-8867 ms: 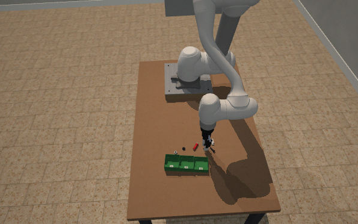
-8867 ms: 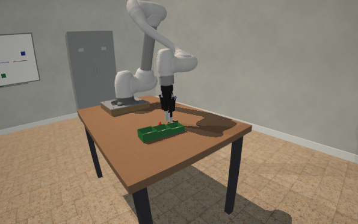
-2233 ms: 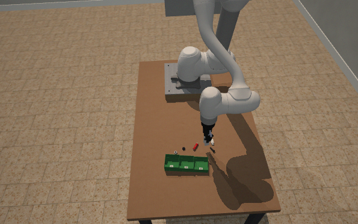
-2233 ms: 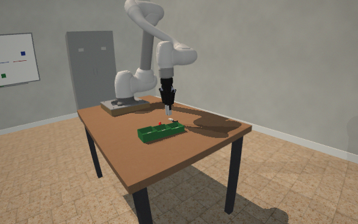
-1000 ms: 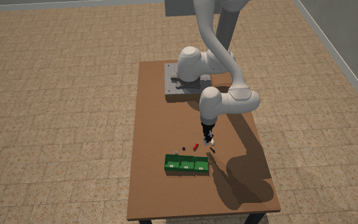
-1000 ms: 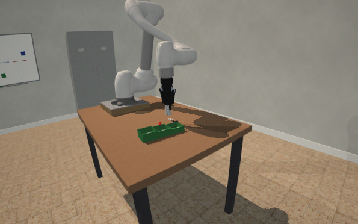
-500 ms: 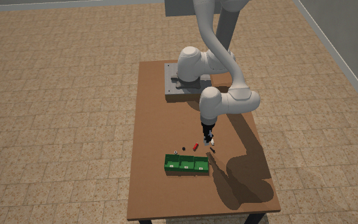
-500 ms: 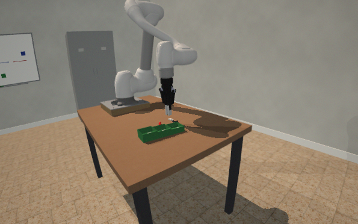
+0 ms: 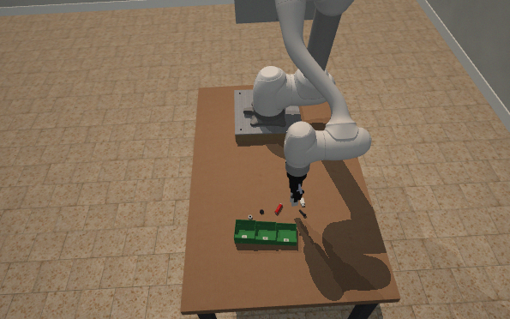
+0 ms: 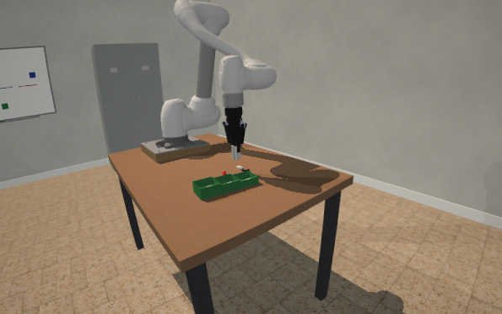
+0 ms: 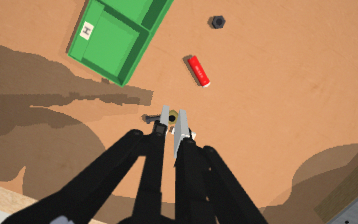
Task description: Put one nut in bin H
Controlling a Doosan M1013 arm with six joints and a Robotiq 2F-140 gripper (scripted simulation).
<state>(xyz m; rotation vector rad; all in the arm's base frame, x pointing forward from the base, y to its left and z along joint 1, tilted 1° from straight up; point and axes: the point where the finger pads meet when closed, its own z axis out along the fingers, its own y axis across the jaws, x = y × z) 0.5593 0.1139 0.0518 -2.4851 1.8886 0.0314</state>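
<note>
My gripper [image 9: 294, 204] [image 10: 235, 159] [image 11: 171, 117] is above the table at the bolt and white thing. It is shut on a brass-coloured nut [image 11: 172, 118], seen between its fingertips in the wrist view; the nut is too small to make out in the top and exterior views. A black nut [image 9: 261, 212] [image 11: 218, 22] lies on the table. A small pale thing [image 9: 250, 217], perhaps a nut, lies behind the left bin. The bin marked H [image 9: 286, 234] [image 11: 109, 45] is the right end one of three joined green bins; no thing shows in it.
A red cylinder [image 9: 279, 208] [image 10: 224, 173] [image 11: 198, 71] lies left of the gripper in the top view. A dark bolt [image 9: 303, 213] [image 11: 151, 118] and a white thing [image 9: 303, 202] [image 10: 240, 167] lie close by the gripper. The two other green bins [image 9: 266, 233] [image 9: 245, 233] adjoin bin H.
</note>
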